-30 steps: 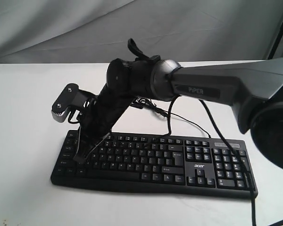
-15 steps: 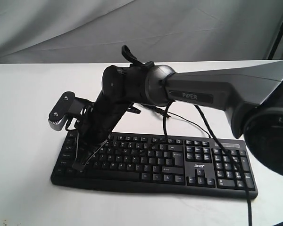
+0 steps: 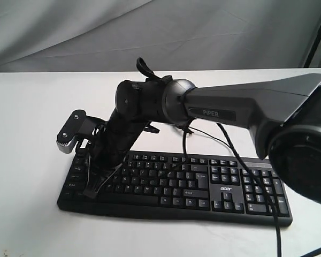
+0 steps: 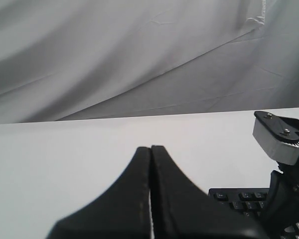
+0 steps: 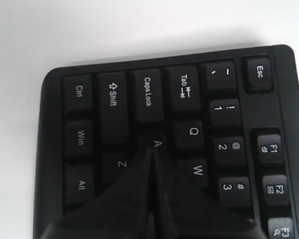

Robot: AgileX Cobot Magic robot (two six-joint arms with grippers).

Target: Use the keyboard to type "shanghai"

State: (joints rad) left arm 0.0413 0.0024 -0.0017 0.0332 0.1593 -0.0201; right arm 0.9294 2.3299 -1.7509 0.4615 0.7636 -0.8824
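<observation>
The black keyboard (image 3: 203,187) lies on the white table, its number pad and "acer" logo (image 3: 226,188) toward the right. My right gripper (image 3: 91,193) reaches across to the keyboard's left end, shut, with its fingers pointing down. In the right wrist view the shut tip (image 5: 152,151) rests at the A key (image 5: 157,143), between Z and W. My left gripper (image 4: 150,148) is shut with nothing in it and hovers over bare table beside the keyboard's corner (image 4: 239,196). The exterior view does not show it.
The keyboard's thin cable (image 3: 214,140) trails back over the white table (image 3: 32,118), and the arm's own cable hangs across the number pad. A grey cloth (image 3: 69,32) hangs behind the table. The right arm's wrist camera (image 4: 276,139) shows at the right edge of the left wrist view.
The right arm has dropped lower and shifted slightly left, bringing its shut tip down onto the left-end keys.
</observation>
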